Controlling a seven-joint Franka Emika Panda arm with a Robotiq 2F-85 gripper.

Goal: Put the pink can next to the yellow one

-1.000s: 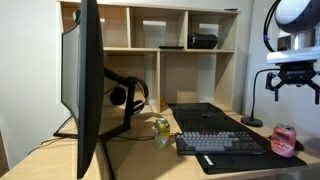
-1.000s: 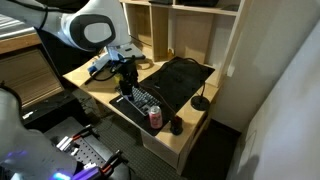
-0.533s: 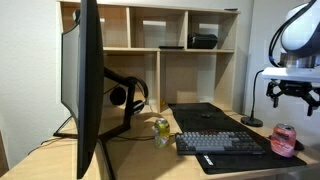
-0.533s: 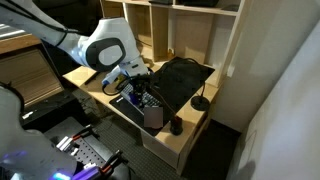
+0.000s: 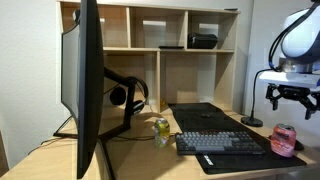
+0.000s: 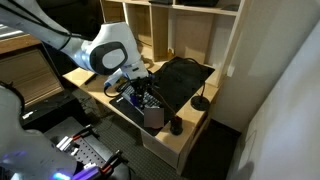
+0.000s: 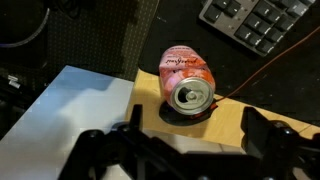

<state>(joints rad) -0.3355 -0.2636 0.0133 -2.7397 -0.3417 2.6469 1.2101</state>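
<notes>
The pink can (image 5: 283,140) stands upright at the desk's near corner, beside the keyboard (image 5: 222,143). In the wrist view it (image 7: 187,78) shows from above with its silvery top. My gripper (image 5: 289,104) hangs open directly above it, fingers (image 7: 190,138) spread and empty, not touching it. The yellow one (image 5: 161,129) stands upright by the monitor's foot, across the keyboard from the pink can. In an exterior view my arm (image 6: 110,55) hides the yellow can.
A large monitor (image 5: 88,80) fills the left side. Headphones (image 5: 128,95) hang on a stand behind the yellow can. A black mat (image 5: 205,117) lies beyond the keyboard. A small black lamp base (image 5: 251,120) stands near the shelf unit (image 5: 160,50). A red cable (image 7: 262,70) crosses the desk.
My gripper has come down from higher up and shifted slightly sideways, now closer above the pink can. Both cans have stayed put.
</notes>
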